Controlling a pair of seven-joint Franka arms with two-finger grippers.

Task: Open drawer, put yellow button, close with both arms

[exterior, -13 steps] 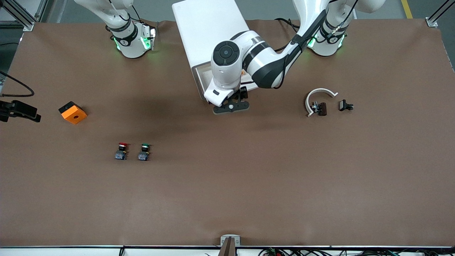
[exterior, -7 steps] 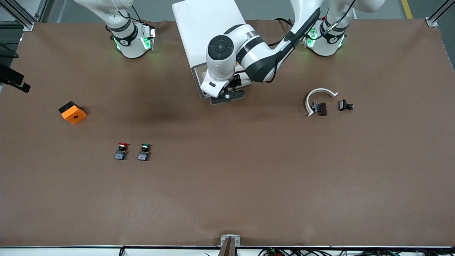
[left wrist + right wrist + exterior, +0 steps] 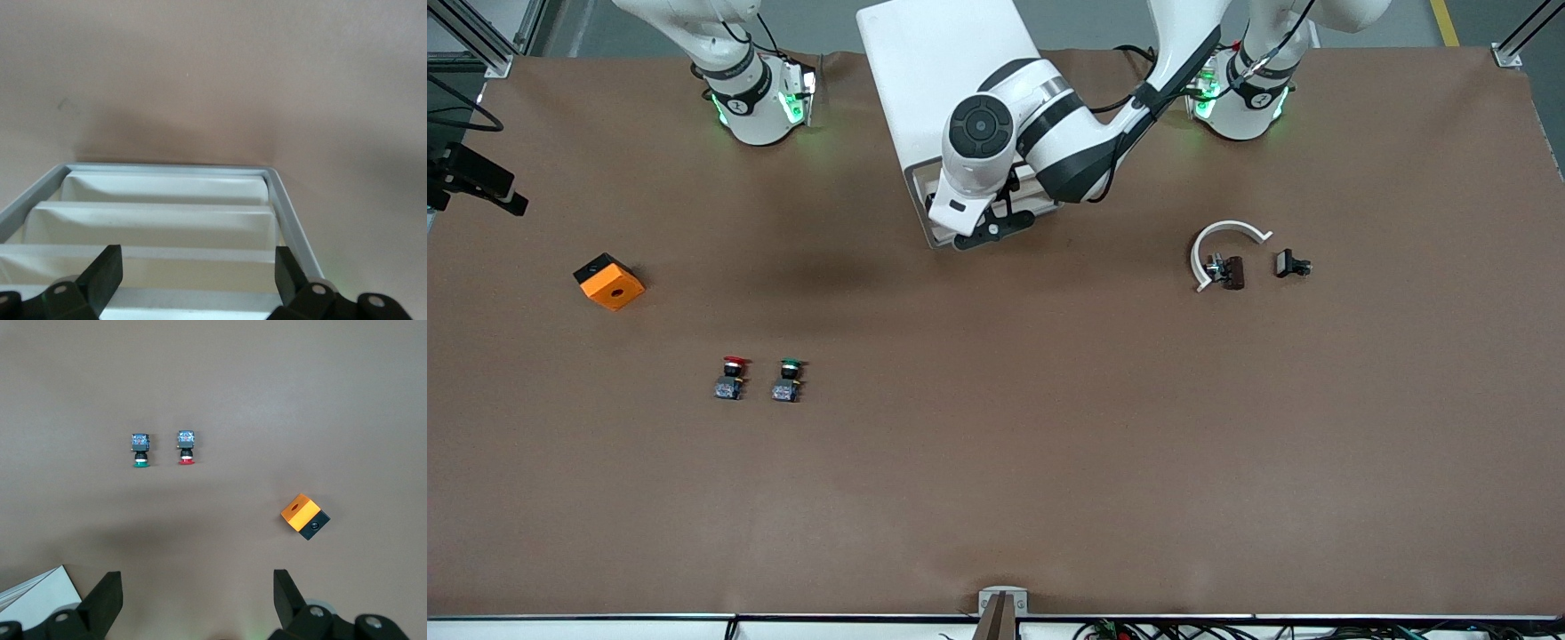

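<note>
L gripper [image 3: 996, 224] moved in toward cabinet [image 3: 943, 71].

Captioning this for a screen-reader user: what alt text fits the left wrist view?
The left claw, fingers open, hangs just over the cream fronts of the white cabinet's drawers, which step down like shallow shelves inside a grey frame. Past the cabinet lies bare brown table.

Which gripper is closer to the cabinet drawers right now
Left. The left gripper is at the cabinet's drawer fronts, jaws open. The right gripper is up near the table's right-arm end, jaws open.
</note>
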